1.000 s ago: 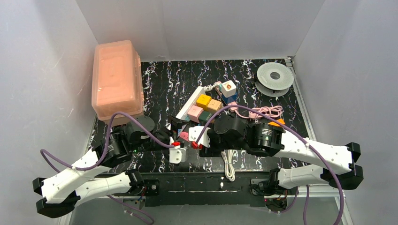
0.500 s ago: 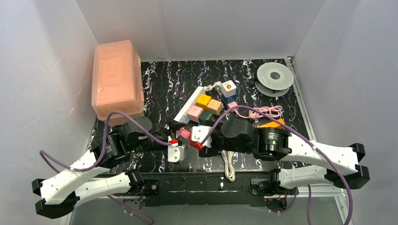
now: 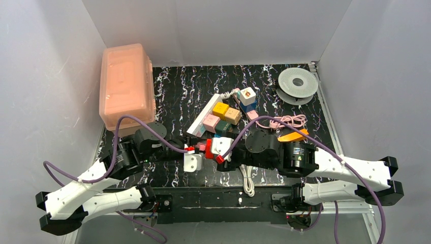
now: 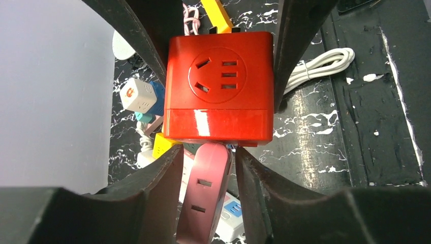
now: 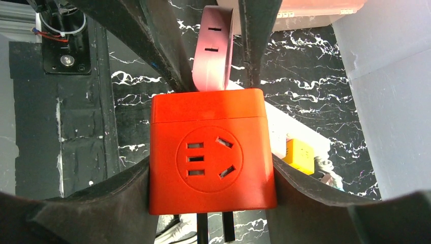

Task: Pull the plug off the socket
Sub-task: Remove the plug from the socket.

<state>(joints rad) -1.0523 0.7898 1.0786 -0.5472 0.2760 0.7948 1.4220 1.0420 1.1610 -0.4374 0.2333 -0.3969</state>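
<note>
Starting nearest the arm bases, a coiled white cord is seen lying on the table, just in front of the two end effectors. The right end effector is closed onto a red cube adapter, with one finger pressed flat against each side face. Two black prongs are seen bare at the face turned toward that wrist, plugged into nothing. The left end effector is clamped narrowly on a slim pink bar, whose end meets the cube's opposite face. Whether it is inserted there or merely touching cannot be told.

Farther back, the socket is found lying slantwise at mid-table, apart from both end effectors. Yellow blocks and other pastel ones are seated along its row. If the cube is the plug meant, it is judged already free of this strip.

The socket is judged stiff, light and smooth-cased. It would likely be dragged or lifted along with any tight plug unless pinned, so it is best held across its long side walls, clear of the outlet faces. The cube is judged rigid, light and glossy, hence slippery. Its flat opposite faces are judged the right place for a grip.
</note>
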